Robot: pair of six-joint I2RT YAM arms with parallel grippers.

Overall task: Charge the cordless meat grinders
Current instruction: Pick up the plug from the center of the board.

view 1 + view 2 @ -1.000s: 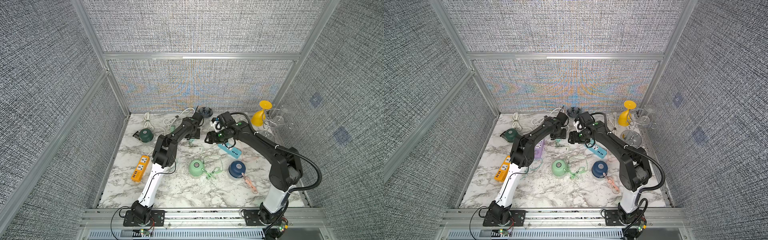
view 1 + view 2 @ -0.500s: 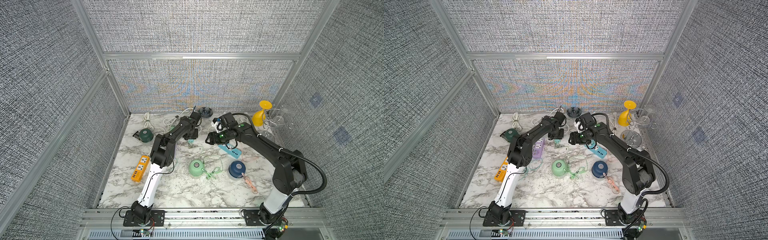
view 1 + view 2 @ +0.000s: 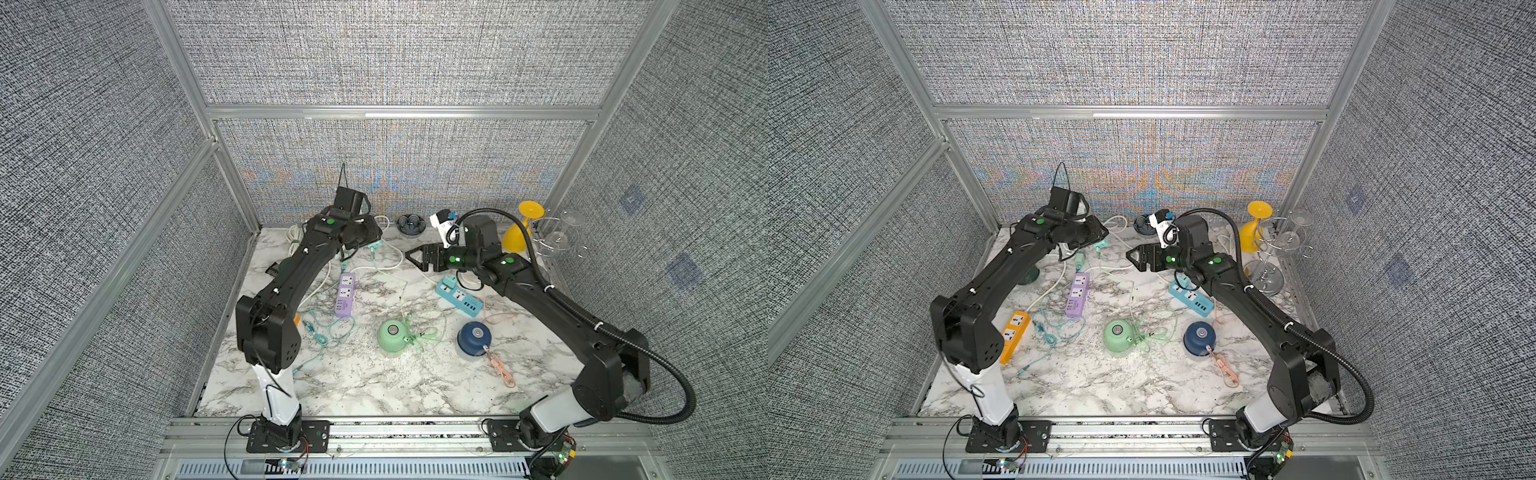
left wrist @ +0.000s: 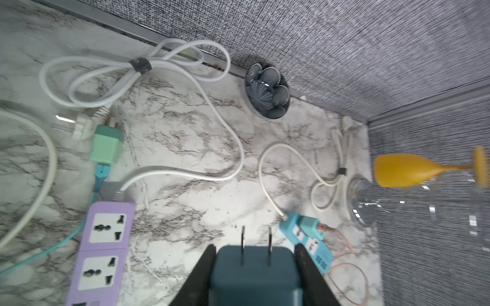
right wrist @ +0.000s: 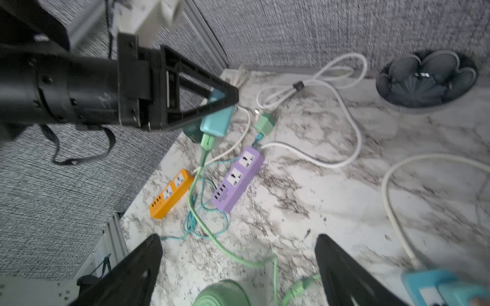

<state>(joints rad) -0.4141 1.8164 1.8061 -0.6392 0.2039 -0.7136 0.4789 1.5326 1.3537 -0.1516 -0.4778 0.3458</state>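
Left wrist view: clamps teal adapter (image 4: 254,275) in left gripper (image 4: 254,247), unplugged, purple power strip (image 4: 103,243) just beside; holds right gripper (image 5: 238,238) wide, empty.

**Parts hidden, cut off or blurred**

The left arm (image 3: 1000,274) covers most of the dark green grinder (image 3: 1029,277) in a top view; only a dark edge shows. Of the orange power strip (image 3: 296,319), a top view shows only a corner. The left wrist view's edge cuts the teal plug adapter (image 4: 256,275) and the purple power strip (image 4: 100,251). The right wrist view's edge cuts the mint green grinder (image 5: 221,292), and the blue power strip (image 5: 445,288) there is blurred.
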